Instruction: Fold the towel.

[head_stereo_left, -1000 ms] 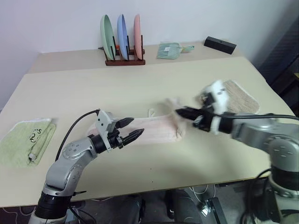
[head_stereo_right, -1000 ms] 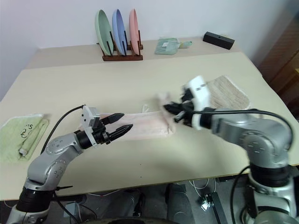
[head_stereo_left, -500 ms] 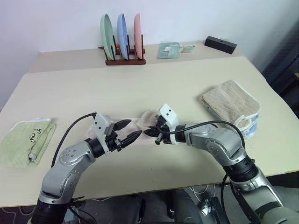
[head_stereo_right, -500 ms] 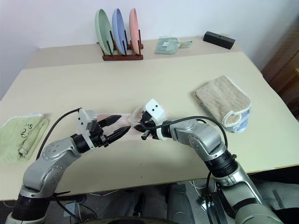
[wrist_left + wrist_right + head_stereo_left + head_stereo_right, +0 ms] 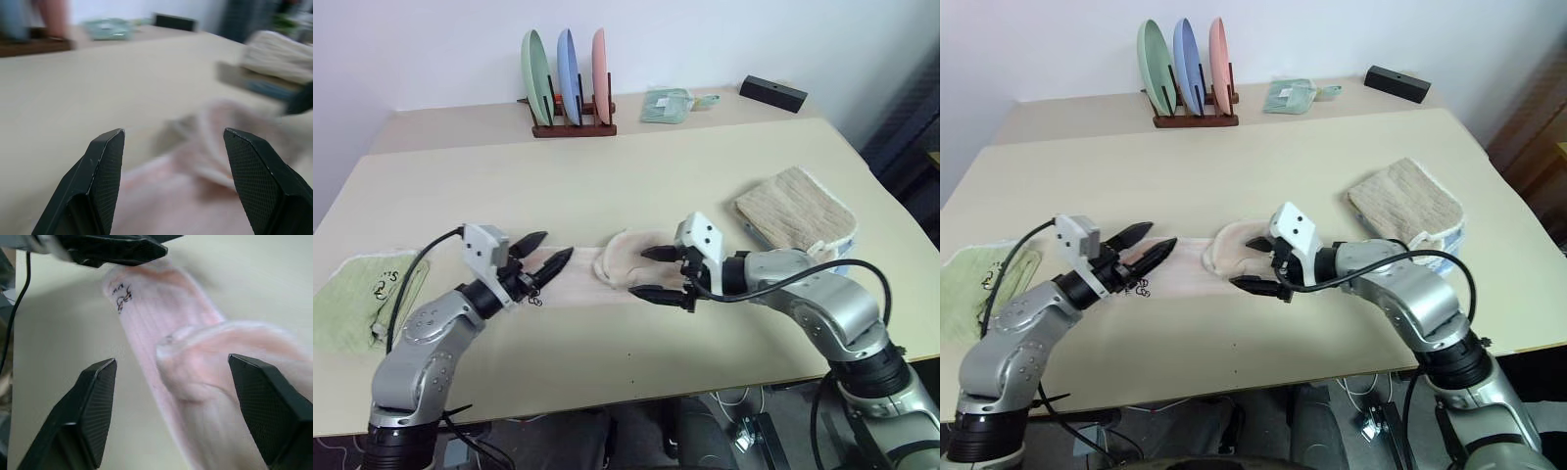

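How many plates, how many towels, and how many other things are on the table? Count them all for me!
Plates: 3, green, blue, pink
Towels: 4, pink, light green, beige, blue
Plate rack: 1
Black box: 1
Small green packet: 1
Total: 10

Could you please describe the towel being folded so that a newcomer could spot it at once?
On the beige table, look near the front edge, between the two grippers. The towel lies there as a long pale pink strip, its right end folded over. Unlike the green towel and tan towel, it is pink.
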{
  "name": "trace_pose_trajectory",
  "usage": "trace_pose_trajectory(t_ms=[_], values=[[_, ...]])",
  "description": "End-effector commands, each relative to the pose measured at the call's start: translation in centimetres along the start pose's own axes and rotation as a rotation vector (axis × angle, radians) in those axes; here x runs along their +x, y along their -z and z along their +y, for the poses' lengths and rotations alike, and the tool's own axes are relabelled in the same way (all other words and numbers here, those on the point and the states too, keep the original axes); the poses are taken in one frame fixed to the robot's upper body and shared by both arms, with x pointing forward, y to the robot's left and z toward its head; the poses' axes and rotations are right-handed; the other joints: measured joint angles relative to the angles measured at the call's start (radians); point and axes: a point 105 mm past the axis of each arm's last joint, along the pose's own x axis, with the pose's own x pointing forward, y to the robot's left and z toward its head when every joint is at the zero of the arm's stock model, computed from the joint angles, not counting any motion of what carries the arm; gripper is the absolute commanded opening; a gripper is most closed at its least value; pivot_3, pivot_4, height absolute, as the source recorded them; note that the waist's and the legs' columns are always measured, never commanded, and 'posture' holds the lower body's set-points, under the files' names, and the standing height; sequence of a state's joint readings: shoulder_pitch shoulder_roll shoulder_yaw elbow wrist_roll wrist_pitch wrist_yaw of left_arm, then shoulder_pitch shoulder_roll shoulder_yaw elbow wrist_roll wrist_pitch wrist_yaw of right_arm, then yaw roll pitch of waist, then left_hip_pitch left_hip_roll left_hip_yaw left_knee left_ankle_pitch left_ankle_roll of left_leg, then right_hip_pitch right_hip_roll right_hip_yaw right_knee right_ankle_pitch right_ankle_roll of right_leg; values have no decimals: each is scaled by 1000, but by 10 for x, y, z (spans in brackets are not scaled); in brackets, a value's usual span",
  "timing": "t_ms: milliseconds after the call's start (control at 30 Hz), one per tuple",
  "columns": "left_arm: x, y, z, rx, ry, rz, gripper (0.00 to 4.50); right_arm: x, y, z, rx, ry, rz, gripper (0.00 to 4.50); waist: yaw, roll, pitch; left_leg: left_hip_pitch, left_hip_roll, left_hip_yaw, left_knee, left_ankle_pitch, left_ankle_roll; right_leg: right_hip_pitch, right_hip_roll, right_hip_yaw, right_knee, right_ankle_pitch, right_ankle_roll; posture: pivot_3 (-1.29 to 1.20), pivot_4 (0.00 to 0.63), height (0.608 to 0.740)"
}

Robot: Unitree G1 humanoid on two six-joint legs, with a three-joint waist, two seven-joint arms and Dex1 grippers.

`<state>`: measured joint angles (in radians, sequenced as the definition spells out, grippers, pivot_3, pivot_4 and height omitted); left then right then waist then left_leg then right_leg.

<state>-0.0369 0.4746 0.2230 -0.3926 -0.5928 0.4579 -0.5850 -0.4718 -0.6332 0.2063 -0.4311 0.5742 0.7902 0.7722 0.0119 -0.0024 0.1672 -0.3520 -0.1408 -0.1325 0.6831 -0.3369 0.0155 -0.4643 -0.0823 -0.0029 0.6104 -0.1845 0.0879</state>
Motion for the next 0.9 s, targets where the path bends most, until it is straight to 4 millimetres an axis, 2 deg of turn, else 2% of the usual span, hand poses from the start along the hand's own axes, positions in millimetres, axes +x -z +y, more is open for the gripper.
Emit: trace_pose_trajectory(t_ms=[33,100,200,233,300,467,567,667,800,900], values=[[-14,-4,6,-4,-41,-6,3291,0,-13,-31,-57,144,-59,2928,-2,0,0,0,0,0,0,0,0,0,0,0,0,0,0,0,150,740],[-18,-2,7,-26,-64,-4,3291,7,-6,-46,-91,201,-37,1949,0,0,0,1,0,1,0,0,0,0,0,1,0,0,0,0,150,740],[-20,-1,7,-82,-95,-26,3291,22,3,-56,-115,222,-47,320,5,-1,0,0,0,0,0,0,0,0,0,0,0,0,0,0,150,740],[-21,0,5,-98,-100,-26,3291,27,5,-58,-115,228,-57,64,3,-1,0,0,0,0,0,0,0,0,0,0,0,0,0,0,150,740],[-25,6,-1,-119,-97,-8,3291,37,19,-61,-114,233,-35,64,0,-1,0,0,0,0,0,0,0,0,0,0,0,0,0,0,150,740],[-36,16,-14,-157,-110,31,3291,52,70,-42,-191,128,103,64,1,-1,0,1,0,1,0,0,0,0,0,1,0,0,0,0,150,740],[-41,20,-20,-163,-121,48,3291,53,81,-42,-196,129,130,64,1,-1,-1,2,0,1,0,0,0,1,0,1,0,0,0,0,150,740],[-47,25,-18,-163,-191,59,3291,52,74,-45,-228,143,106,64,1,-1,-1,6,0,1,-1,0,-1,5,1,1,0,0,0,0,150,740],[-60,33,-28,-174,-245,90,3291,45,26,-58,-240,208,-74,64,0,-1,-1,7,0,1,-2,0,-1,5,1,2,0,0,0,0,150,740],[-66,36,-34,-230,-278,82,3291,38,2,-61,-227,212,-156,927,2,-1,-1,6,0,1,-2,0,-1,4,1,2,0,0,0,0,150,740]])
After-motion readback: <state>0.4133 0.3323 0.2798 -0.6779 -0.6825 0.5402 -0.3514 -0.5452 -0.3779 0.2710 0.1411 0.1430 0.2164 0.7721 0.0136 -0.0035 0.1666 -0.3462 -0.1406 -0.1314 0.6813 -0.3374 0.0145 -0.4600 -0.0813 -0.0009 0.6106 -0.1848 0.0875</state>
